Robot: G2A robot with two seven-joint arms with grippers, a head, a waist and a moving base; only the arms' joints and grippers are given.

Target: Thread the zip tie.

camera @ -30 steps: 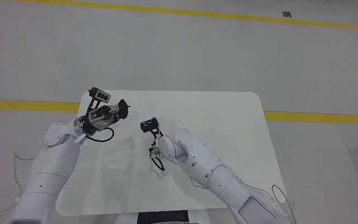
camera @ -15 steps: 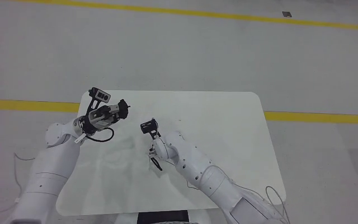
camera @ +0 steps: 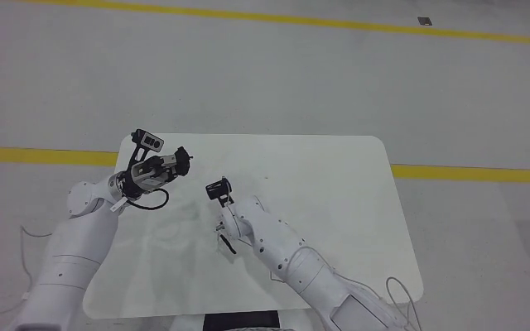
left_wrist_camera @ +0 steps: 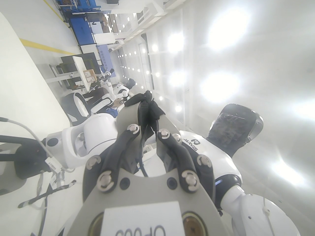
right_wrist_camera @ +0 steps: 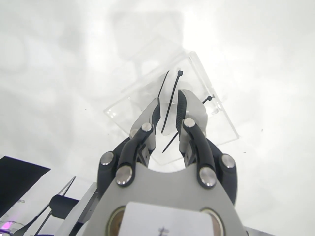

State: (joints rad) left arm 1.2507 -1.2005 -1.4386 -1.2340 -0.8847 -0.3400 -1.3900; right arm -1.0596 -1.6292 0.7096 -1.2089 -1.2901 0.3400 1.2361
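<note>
Several black zip ties lie on a clear flat tray (right_wrist_camera: 221, 124) on the white table (camera: 331, 165). My right gripper (right_wrist_camera: 169, 96) hangs open just above the tray, its fingers on either side of one zip tie (right_wrist_camera: 176, 82), whose head points away from the wrist. A second zip tie (right_wrist_camera: 163, 82) lies beside the left finger, and a third zip tie (right_wrist_camera: 208, 98) runs under the right finger. From above, the right gripper (camera: 224, 242) is left of the table's middle. My left gripper (left_wrist_camera: 145, 103) is shut, raised off the table and pointing roughly level to the right; the left gripper (camera: 184, 156) sits near the table's far left corner.
The tray's edges stand out slightly around the right gripper. In the top view the table's rounded left edge (camera: 124, 157) runs close under the left arm. Bare tabletop stretches to the right of both arms.
The right arm has shifted a little to the left and toward the near edge, carrying its gripper with it. The left arm has stayed still.
</note>
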